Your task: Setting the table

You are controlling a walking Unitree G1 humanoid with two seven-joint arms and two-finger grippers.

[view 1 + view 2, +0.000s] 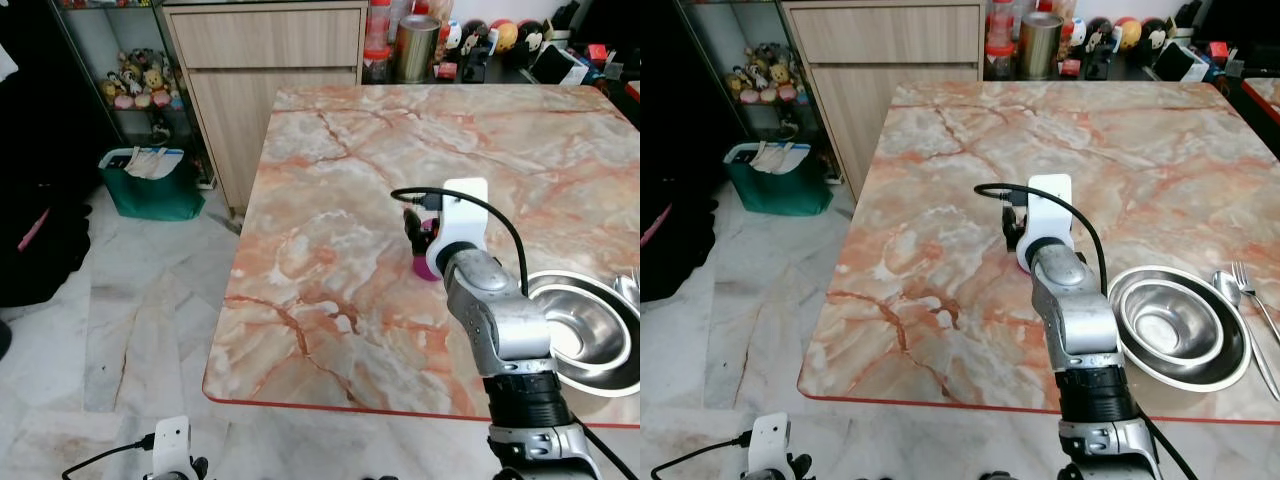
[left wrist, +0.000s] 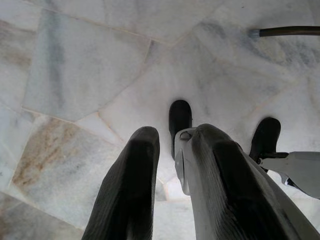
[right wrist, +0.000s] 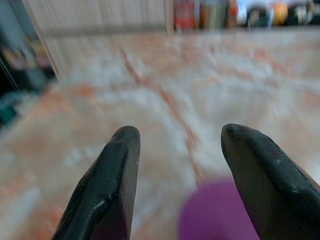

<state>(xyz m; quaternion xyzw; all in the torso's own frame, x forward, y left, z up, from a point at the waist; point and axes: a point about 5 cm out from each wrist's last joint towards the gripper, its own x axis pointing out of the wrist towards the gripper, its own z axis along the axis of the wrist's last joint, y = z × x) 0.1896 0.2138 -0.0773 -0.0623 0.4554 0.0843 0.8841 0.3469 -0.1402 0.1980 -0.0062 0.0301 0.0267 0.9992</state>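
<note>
Marble table (image 1: 340,180) was what we were setting, and most of its veined top lay bare, so by our reckoning the job was barely underway. At its near right corner a steel bowl (image 1: 1168,322) sat nested in a larger steel dish (image 1: 1238,352), with a spoon (image 1: 1228,290) and a fork (image 1: 1243,276) lying just beside them on the right: one place begun, we judged. Our right gripper (image 3: 179,165) reached out low over the tabletop, left of the bowl, its two black fingers (image 3: 112,175) spread apart with a small purple object (image 1: 428,262) between and just below them, not clamped as far as we could tell. Our left gripper (image 2: 165,175) hung idle over the floor tiles (image 2: 75,75), fingers nearly together and holding nothing.
</note>
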